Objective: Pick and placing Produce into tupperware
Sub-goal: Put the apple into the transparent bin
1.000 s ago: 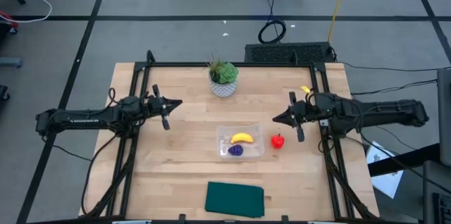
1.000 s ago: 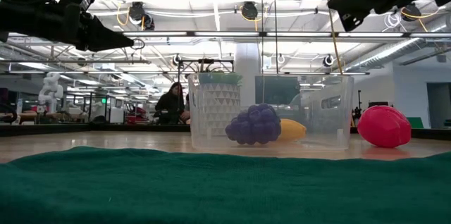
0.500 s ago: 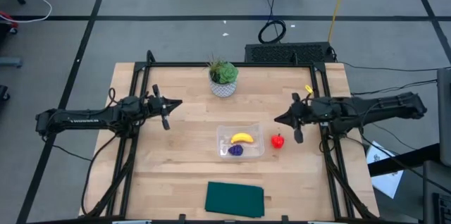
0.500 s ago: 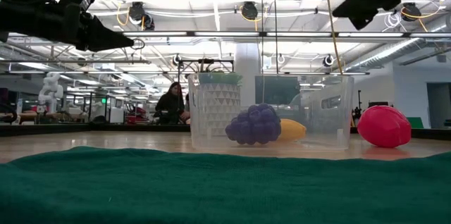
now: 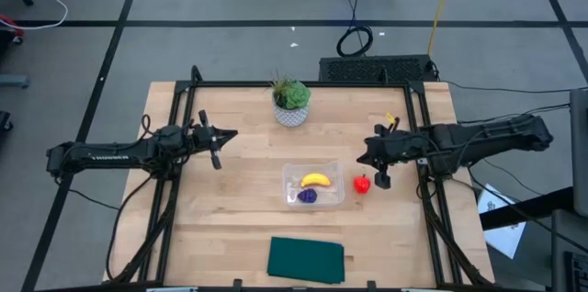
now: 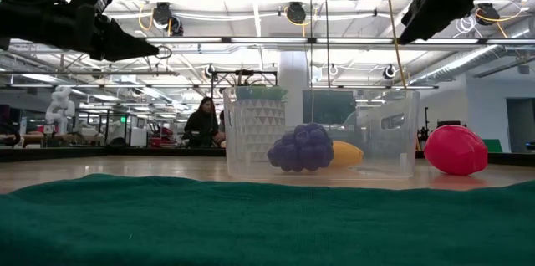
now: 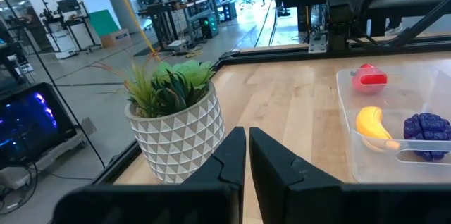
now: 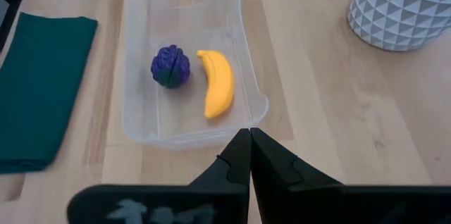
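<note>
A green potted plant (image 5: pixel 291 101) in a white patterned pot stands at the far middle of the wooden table (image 5: pixel 220 219). A dark green cloth (image 5: pixel 306 260) lies at the near edge.

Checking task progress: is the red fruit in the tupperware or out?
Out. The red fruit lies on the table beside the tupperware, which holds only banana and purple piece.

Wooden table (image 5: pixel 230 209) bears tupperware (image 5: pixel 329 199); red fruit (image 5: pixel 362 184); potted plant (image 5: pixel 291 101); green cloth (image 5: pixel 306 260).
</note>
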You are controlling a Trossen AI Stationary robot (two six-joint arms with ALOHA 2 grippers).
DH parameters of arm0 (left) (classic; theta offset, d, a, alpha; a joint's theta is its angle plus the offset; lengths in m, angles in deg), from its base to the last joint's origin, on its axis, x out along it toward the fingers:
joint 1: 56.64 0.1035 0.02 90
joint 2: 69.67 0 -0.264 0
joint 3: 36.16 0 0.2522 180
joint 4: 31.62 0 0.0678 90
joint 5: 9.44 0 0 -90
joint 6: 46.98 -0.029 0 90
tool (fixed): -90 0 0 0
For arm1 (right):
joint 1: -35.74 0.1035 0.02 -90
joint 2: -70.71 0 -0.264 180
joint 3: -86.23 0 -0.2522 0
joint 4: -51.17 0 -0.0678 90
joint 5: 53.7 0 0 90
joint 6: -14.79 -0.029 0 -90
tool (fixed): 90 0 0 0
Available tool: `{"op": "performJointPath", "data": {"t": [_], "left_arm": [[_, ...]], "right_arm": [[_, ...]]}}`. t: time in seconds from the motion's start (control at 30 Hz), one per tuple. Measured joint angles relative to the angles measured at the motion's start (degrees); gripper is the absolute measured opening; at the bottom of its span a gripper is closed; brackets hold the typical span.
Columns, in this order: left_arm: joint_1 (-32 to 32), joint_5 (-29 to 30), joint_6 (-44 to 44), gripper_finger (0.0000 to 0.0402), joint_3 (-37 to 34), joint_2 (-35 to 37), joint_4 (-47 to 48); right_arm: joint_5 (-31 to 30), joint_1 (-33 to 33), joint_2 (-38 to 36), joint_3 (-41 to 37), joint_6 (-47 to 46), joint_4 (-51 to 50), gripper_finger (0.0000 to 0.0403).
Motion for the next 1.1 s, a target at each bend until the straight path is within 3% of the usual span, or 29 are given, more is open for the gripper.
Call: {"op": "performJointPath", "data": {"t": [0.33, 0.57, 1.1], "left_arm": [[0.0, 0.0, 0.02, 0.0026, 0.0, 0.0, 0.04], [0.0, 0.0, 0.02, 0.0026, 0.0, 0.0, 0.03], [0.0, 0.0, -0.41, 0.0026, 0.01, -0.01, 0.38]], "right_arm": [[0.71, -0.08, 0.69, 0.18, 0.56, -0.37, 0.0], [10.3, -2.21, 2.56, 0.59, 1.15, -2.99, 0.0], [10.65, -3.63, 12.06, 10.85, 5.26, -16.02, 0.0]]}}
